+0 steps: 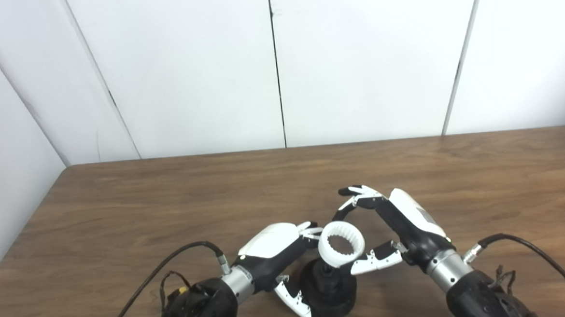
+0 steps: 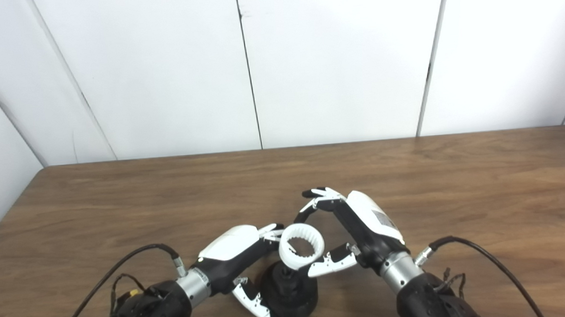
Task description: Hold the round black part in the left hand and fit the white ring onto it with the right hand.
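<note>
The round black part (image 1: 330,291) stands on the table near the front edge, a post rising from its middle. My left hand (image 1: 272,243) is part open beside it, thumb in front and fingers behind. The white ring (image 1: 341,245), toothed inside, is tilted towards me just above the black part's post. My right hand (image 1: 397,225) is shut on the ring, thumb at its lower right edge and fingers curled over its top. The left fingertips (image 1: 310,232) sit right beside the ring's left edge. The same scene shows in the right eye view, with the ring (image 2: 301,247) over the black part (image 2: 289,293).
The brown wooden table (image 1: 169,208) stretches back to a white panelled wall (image 1: 277,67). Black cables (image 1: 172,261) trail from both wrists along the table's front edge.
</note>
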Action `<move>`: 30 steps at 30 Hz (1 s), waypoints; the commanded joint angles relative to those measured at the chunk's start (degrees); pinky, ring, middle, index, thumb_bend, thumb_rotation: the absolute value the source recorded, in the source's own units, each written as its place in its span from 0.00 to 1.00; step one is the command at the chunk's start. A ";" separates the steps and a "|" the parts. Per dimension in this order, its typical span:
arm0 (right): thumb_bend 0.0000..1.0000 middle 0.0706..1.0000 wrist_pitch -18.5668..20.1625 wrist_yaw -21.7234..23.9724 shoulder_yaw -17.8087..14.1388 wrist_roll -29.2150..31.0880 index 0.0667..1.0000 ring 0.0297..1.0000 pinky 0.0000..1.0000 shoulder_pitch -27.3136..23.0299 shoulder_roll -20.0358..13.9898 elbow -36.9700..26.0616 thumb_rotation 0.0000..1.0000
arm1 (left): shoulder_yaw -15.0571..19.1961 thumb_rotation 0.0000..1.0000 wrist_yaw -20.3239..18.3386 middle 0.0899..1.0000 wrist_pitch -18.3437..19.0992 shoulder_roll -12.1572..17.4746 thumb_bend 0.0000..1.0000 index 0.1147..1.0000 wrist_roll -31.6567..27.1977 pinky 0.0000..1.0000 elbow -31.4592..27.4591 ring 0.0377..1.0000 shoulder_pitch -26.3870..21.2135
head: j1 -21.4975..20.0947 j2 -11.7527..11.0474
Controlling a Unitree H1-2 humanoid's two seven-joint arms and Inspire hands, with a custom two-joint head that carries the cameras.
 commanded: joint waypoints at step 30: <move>0.52 0.85 -2.64 3.48 2.73 -1.35 0.46 0.93 0.85 -0.67 -0.91 -2.00 0.16 | 0.40 0.13 0.79 0.93 -0.57 -0.23 0.90 0.61 -0.14 0.83 1.18 0.99 -2.96 | 0.08 0.49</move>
